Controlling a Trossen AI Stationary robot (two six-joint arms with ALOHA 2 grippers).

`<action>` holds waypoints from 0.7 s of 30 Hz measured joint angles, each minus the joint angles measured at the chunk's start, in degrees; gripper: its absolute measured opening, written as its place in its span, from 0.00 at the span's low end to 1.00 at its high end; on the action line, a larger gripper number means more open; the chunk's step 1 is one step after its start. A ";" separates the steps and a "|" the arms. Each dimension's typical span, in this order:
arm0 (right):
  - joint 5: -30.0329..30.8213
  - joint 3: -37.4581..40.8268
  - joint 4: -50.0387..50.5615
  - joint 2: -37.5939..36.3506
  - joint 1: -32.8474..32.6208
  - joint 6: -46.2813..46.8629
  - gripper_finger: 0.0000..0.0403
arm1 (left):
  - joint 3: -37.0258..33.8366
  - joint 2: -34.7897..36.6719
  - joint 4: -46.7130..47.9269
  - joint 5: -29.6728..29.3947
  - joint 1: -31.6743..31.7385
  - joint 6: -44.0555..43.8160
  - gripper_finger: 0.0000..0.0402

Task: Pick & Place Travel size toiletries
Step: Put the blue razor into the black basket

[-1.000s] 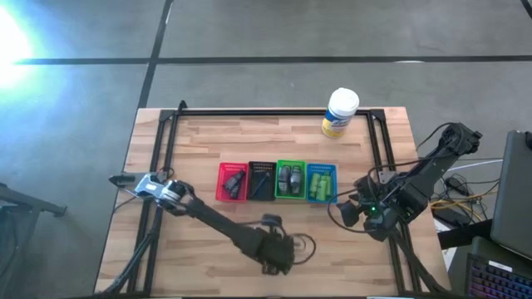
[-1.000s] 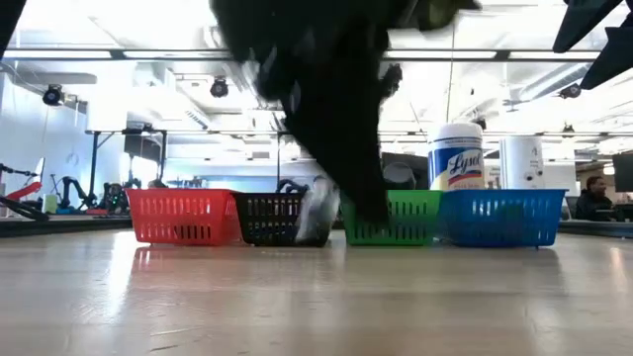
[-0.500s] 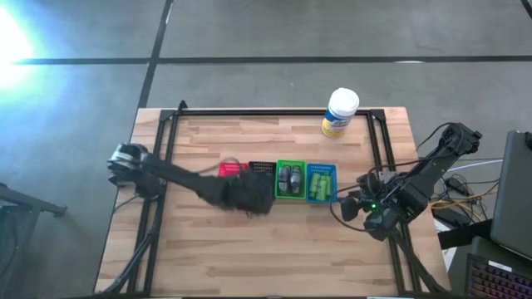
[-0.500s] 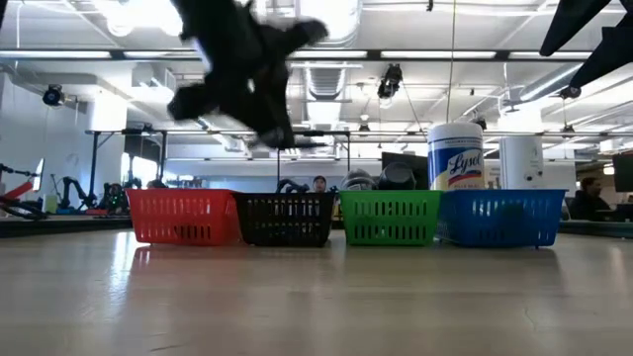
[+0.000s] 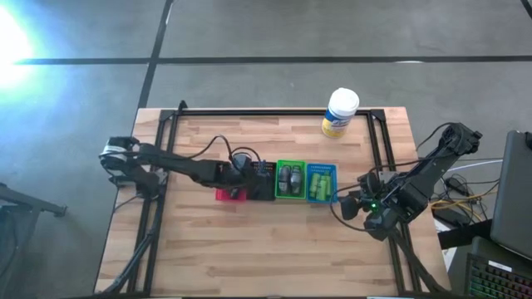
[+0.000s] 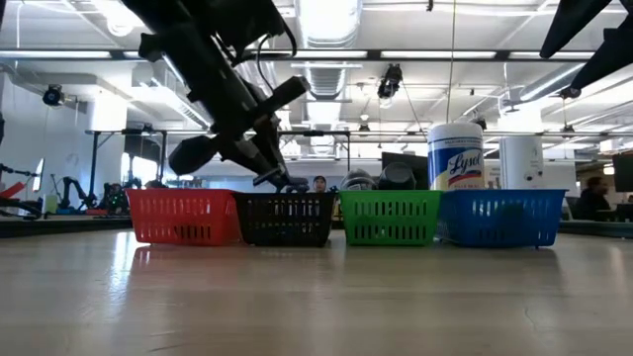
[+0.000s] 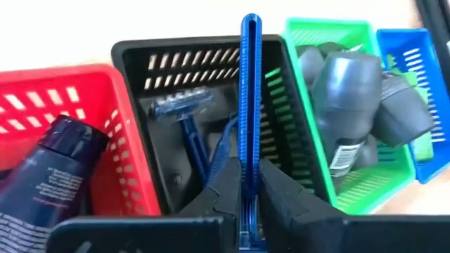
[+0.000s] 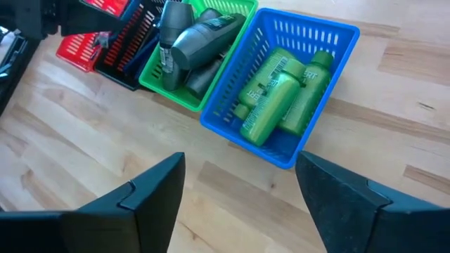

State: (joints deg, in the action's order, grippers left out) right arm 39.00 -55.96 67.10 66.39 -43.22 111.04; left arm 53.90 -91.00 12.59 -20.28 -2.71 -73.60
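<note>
Dark jointed arms, looped black cables

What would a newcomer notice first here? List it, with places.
The row of four bins mid-table: red bin, black bin, green bin, blue bin. The left gripper holds a blue razor over the black bin. The right gripper waits open beside the blue bin.
</note>
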 joint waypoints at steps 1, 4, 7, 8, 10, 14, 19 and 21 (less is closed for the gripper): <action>-0.01 0.01 0.02 0.00 0.00 0.01 0.67 | 0.07 0.01 -0.02 -0.16 -0.01 0.00 0.08; -0.01 0.01 0.04 0.00 0.00 -0.18 0.69 | 0.19 0.07 -0.20 -0.43 0.03 -0.08 0.11; -0.01 0.03 0.30 0.00 0.00 -0.20 0.72 | 0.19 -0.02 -0.11 -0.70 0.03 -0.52 0.16; -0.01 0.04 0.37 0.00 0.00 -0.23 0.72 | 0.19 -0.12 -0.18 -0.98 0.03 -0.56 0.17; -0.01 0.04 0.44 0.02 0.00 -0.45 0.74 | 0.19 -0.24 0.00 -1.31 0.02 -1.14 0.17; -0.04 0.04 1.01 0.02 0.00 -0.50 0.77 | 0.19 -0.45 0.06 -1.72 0.01 -1.76 0.14; -0.19 0.04 1.78 0.02 0.00 -0.69 0.80 | 0.19 -0.48 0.34 -2.04 0.01 -1.75 0.11; -0.21 0.04 2.11 0.02 0.00 -0.70 0.81 | 0.19 -0.48 0.43 -2.23 0.01 -1.79 0.11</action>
State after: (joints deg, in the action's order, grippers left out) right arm 38.79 -55.92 69.21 66.41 -43.22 110.34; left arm 54.08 -91.48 13.02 -22.51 -2.70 -75.40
